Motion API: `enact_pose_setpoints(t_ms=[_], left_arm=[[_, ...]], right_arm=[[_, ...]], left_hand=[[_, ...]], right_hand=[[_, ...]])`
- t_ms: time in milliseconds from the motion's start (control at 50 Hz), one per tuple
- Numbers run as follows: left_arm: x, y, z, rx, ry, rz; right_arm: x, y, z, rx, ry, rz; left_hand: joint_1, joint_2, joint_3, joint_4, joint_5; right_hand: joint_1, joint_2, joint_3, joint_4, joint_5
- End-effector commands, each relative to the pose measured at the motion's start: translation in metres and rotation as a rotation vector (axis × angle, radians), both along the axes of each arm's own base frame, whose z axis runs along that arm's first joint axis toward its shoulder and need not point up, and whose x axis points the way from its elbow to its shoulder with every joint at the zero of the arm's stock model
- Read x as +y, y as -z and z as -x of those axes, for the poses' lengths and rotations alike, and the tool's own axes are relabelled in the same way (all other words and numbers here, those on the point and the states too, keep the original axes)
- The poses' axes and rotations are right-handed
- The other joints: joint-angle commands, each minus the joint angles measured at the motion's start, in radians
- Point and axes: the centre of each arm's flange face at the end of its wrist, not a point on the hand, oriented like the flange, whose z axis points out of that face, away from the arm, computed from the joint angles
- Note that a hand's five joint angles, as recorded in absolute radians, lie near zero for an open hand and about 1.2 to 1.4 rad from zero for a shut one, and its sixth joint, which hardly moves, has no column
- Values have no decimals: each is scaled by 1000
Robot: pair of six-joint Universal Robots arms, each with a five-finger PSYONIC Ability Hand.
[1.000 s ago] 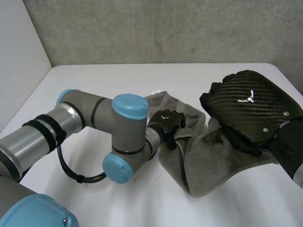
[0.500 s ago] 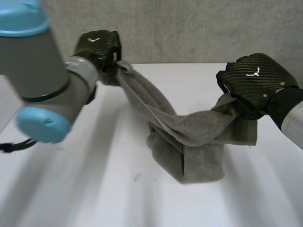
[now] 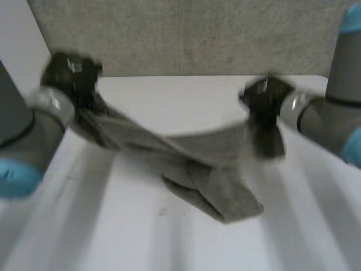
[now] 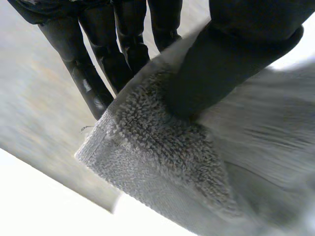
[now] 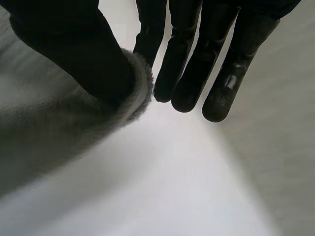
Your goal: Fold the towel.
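A grey-green towel (image 3: pixel 192 155) hangs stretched between my two hands above the white table (image 3: pixel 169 96), and its middle sags onto the tabletop in a folded lump. My left hand (image 3: pixel 70 76) is raised at the far left, shut on one end of the towel. In the left wrist view the thumb (image 4: pixel 231 59) presses a towel corner (image 4: pixel 147 142) against the fingers (image 4: pixel 98 64). My right hand (image 3: pixel 264 99) is raised at the right, shut on the other end. In the right wrist view its thumb (image 5: pixel 74 44) pinches the towel's edge (image 5: pixel 133 98) against the fingers (image 5: pixel 187 59).
A grey concrete wall (image 3: pixel 197 34) rises behind the table's far edge. Bare white tabletop lies in front of the towel and to both sides of it. My left arm (image 3: pixel 22 141) stands along the left side, and my right arm (image 3: pixel 338 101) comes in from the right.
Both hands have pulled apart, the left going from the towel's middle up and far left. The towel has been drawn out from a heap into a sagging band.
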Motion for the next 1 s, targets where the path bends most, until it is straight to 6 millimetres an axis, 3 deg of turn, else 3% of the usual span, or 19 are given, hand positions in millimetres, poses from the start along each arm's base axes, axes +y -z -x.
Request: enact_pose_setpoints(t_ms=[20, 40, 120, 180, 220, 300, 320, 360, 380, 420, 440, 480, 580, 660, 780, 820, 840, 880, 1000], left_arm=[[-45, -141, 16, 334, 15, 530], [-45, -141, 16, 335, 15, 531], [-49, -167, 7, 547, 58, 635], [-51, -162, 5, 581, 65, 616], [-51, -150, 2, 591, 65, 567], [-44, -75, -1, 529, 33, 339], [-44, -75, -1, 529, 33, 338], [-34, -22, -2, 468, 21, 190], [-34, -22, -3, 468, 21, 189], [-17, 25, -4, 410, 33, 50], [-17, 25, -4, 410, 33, 49], [0, 64, -6, 361, 47, -77], [20, 96, -10, 321, 43, -184], [27, 99, -11, 298, 48, -197], [34, 74, -12, 268, 66, -115], [38, 64, -13, 268, 72, -84], [42, 53, -14, 277, 79, -57], [47, 42, -14, 286, 89, -36], [66, 1, -15, 331, 125, 53]], right_arm=[[-37, -135, -6, -491, 128, 627], [-35, -151, -1, -533, 138, 709], [-28, -160, 4, -545, 144, 746], [-25, -146, 6, -513, 142, 688], [-24, -117, 7, -444, 145, 569], [-21, -84, 13, -351, 140, 415], [-20, -67, 15, -303, 131, 337], [-16, -46, 17, -257, 115, 242], [-14, -25, 17, -218, 104, 149], [-12, -1, 18, -176, 103, 55], [-12, -1, 18, -176, 103, 55], [-12, 55, 26, -62, 120, -152], [-17, 97, 35, 27, 143, -285], [-25, 100, 43, 23, 168, -296], [-34, 78, 54, -29, 208, -237], [-39, 68, 59, -57, 232, -193], [-39, 68, 59, -58, 233, -193], [-41, 61, 63, -77, 252, -163], [-30, 45, 63, -122, 258, -135]], left_hand=[[228, 179, 181, 179, 197], [228, 179, 181, 179, 197], [228, 179, 181, 179, 197], [228, 179, 181, 179, 197], [228, 179, 181, 179, 197], [228, 179, 181, 179, 197], [228, 179, 181, 179, 197], [228, 179, 181, 179, 197], [228, 179, 181, 179, 197], [228, 179, 181, 179, 197], [228, 179, 181, 179, 197], [228, 179, 181, 179, 197], [228, 179, 181, 179, 197], [228, 179, 181, 179, 197], [228, 179, 181, 179, 197], [228, 179, 181, 179, 197], [228, 179, 181, 179, 197], [228, 179, 181, 179, 197], [228, 179, 181, 179, 197]], right_hand=[[423, 219, 208, 200, 241], [423, 219, 208, 200, 241], [423, 219, 208, 200, 241], [423, 219, 208, 200, 241], [423, 219, 208, 200, 241], [423, 219, 208, 200, 241], [423, 219, 208, 200, 241], [423, 219, 208, 200, 241], [423, 219, 208, 200, 241], [423, 219, 208, 200, 241], [423, 219, 208, 200, 241], [423, 219, 208, 200, 241], [423, 219, 208, 200, 241], [423, 219, 208, 200, 241], [333, 129, 118, 110, 151], [-160, -364, -375, -382, -342], [-163, -367, -378, -386, -345], [-783, -987, -998, -1005, -965], [-799, -1003, -1014, -1021, -981]])
